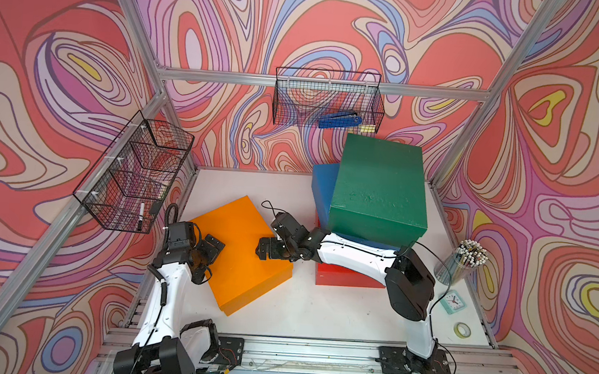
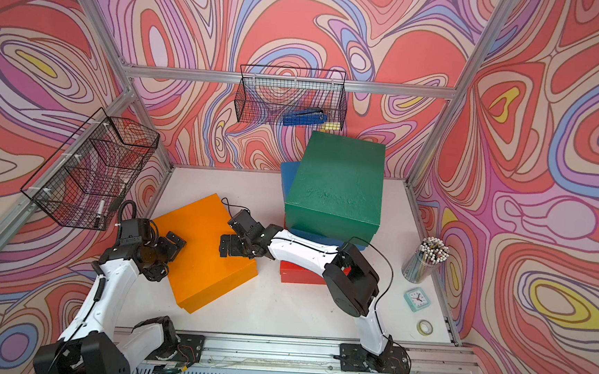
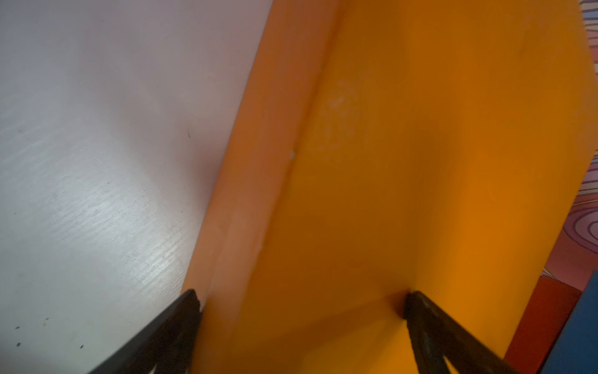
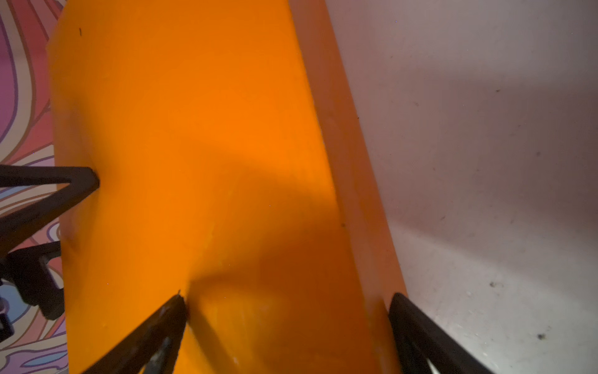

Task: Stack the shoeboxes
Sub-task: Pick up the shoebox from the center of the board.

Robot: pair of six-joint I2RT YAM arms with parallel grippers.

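- While the green shoebox [image 1: 377, 186] sits on the blue shoebox [image 1: 323, 186], itself on the red shoebox [image 1: 342, 279], near the desk's [image 1: 318, 312] back right corner, the orange shoebox [image 1: 239, 252] lies alone and askew towards the left edge.
- The left hand [image 1: 210, 259] and right hand [image 1: 267, 236] are spread wide, holding nothing, each straddling one long lid edge.
- Next, I judge: squeeze from both sides, then lift high.
- The right arm hides part of the red shoebox; fingertip contact is unclear.
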